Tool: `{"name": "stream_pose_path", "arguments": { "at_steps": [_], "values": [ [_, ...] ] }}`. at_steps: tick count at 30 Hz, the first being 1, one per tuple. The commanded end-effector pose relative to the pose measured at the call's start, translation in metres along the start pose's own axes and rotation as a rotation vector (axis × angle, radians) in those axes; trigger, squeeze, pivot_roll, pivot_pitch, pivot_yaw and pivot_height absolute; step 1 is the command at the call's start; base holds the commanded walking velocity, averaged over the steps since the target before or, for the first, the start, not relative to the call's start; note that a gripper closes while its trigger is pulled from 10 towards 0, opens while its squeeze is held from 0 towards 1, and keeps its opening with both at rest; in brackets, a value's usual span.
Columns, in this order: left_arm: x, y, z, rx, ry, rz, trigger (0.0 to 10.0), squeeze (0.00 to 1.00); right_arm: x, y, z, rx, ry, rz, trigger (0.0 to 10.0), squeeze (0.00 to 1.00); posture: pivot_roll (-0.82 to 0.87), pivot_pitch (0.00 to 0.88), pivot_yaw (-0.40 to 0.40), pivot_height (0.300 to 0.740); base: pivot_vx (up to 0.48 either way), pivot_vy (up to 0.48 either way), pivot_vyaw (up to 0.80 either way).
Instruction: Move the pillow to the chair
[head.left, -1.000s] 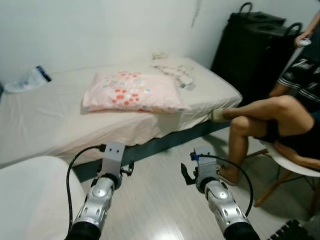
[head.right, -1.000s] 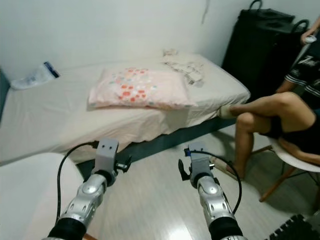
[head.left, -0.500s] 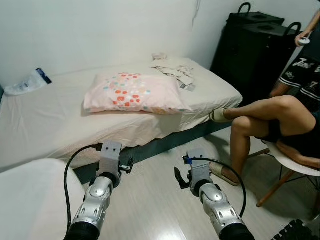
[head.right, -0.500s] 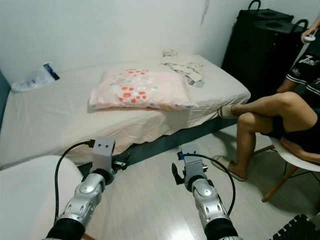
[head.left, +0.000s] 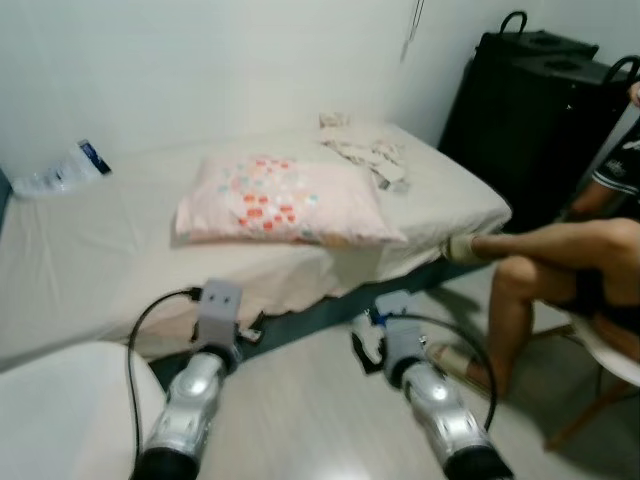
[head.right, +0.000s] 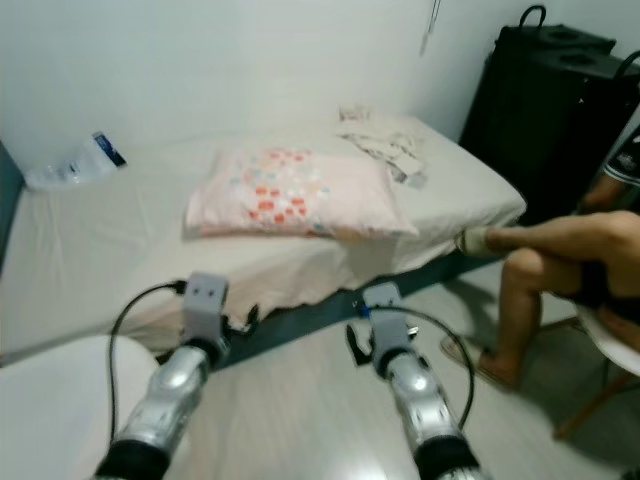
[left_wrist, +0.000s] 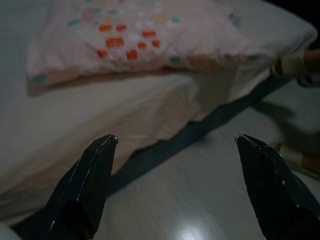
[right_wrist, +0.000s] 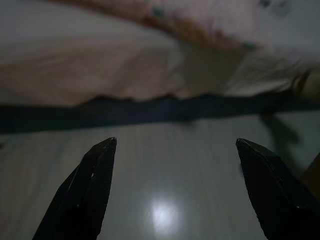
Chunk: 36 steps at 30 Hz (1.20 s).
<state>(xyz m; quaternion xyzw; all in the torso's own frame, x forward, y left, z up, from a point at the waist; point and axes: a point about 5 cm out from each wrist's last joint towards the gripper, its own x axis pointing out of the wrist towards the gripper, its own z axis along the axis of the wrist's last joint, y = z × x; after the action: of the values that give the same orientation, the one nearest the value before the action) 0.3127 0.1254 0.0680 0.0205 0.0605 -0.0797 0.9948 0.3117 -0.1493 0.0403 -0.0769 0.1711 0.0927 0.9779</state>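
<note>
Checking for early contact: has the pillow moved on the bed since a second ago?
No. The pillow still lies on the bed beside the crumpled cloth; only the camera shifted.

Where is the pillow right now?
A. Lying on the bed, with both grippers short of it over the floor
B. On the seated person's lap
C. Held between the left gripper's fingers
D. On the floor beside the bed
A: the pillow lies flat on the bed, while the left gripper and right gripper are both open and empty above the floor in front of it.
</note>
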Motion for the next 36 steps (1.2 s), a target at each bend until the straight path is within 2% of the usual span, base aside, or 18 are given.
{"name": "stream_pose_path", "arguments": {
  "at_steps": [1,3,9,36],
  "values": [
    [-0.0050,0.0077,-0.0080,-0.002,0.027,0.022,10.0,0.00,0.0002,0.0063,0.0004,0.037,-0.011,0.015,10.0,0.00,-0.02,0.034,-0.066,0.740,0.352,0.000,0.00],
    [-0.0055,0.0078,-0.0082,-0.004,0.027,0.024,10.0,0.00,-0.0002,0.0062,0.0004,0.042,-0.013,0.013,10.0,0.00,-0.02,0.035,-0.065,0.740,0.351,0.000,0.00],
    [-0.0053,0.0078,-0.0074,-0.006,0.027,0.027,10.0,0.00,-0.0018,0.0058,-0.0017,0.046,-0.013,0.010,10.0,0.00,-0.02,0.042,-0.064,0.740,0.354,0.000,-0.80],
    [-0.0028,0.0078,-0.0043,0.008,0.025,0.018,10.0,0.00,-0.0008,0.0051,-0.0019,0.028,-0.003,0.001,10.0,0.00,-0.02,0.046,-0.057,0.740,0.352,0.000,0.00]
  ]
}}
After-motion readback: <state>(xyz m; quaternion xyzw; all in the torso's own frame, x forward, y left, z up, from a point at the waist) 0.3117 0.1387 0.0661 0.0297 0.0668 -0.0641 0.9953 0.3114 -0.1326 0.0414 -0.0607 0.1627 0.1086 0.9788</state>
